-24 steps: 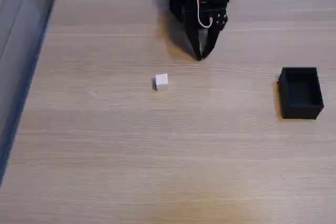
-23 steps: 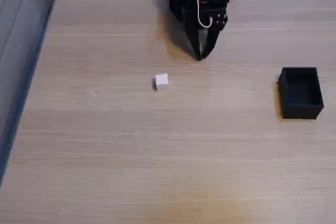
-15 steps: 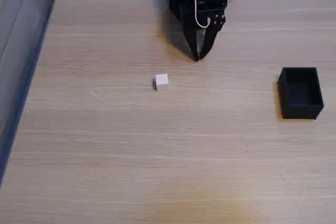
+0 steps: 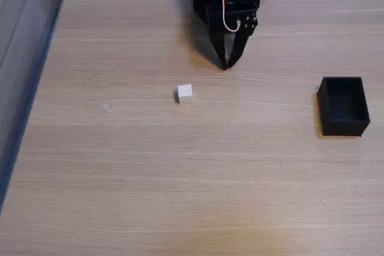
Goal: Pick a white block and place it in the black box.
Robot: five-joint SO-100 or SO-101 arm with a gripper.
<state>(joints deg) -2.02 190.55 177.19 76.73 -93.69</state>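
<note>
**Q:** What does the scene look like?

**A:** Pale wood-grain table (image 4: 180, 178) fills most of the fixed view, seen from above. A grey strip with a blue edge runs down the left side, and blurred clutter sits beyond the far edge at the top.

**Q:** Where is the robot?

**A:** At the top centre. The black gripper (image 4: 226, 66) points down toward the table, with a white-and-red wire (image 4: 225, 4) looping across its body. Its two fingers meet at a narrow point (no gap shows between the tips), and nothing is held between them.

**Q:** And the block and box?

**A:** The white block (image 4: 185, 93) lies alone on the table, below and to the left of the gripper, apart from it. The black box (image 4: 343, 105) stands open-topped near the right edge, well apart from both block and gripper.
</note>
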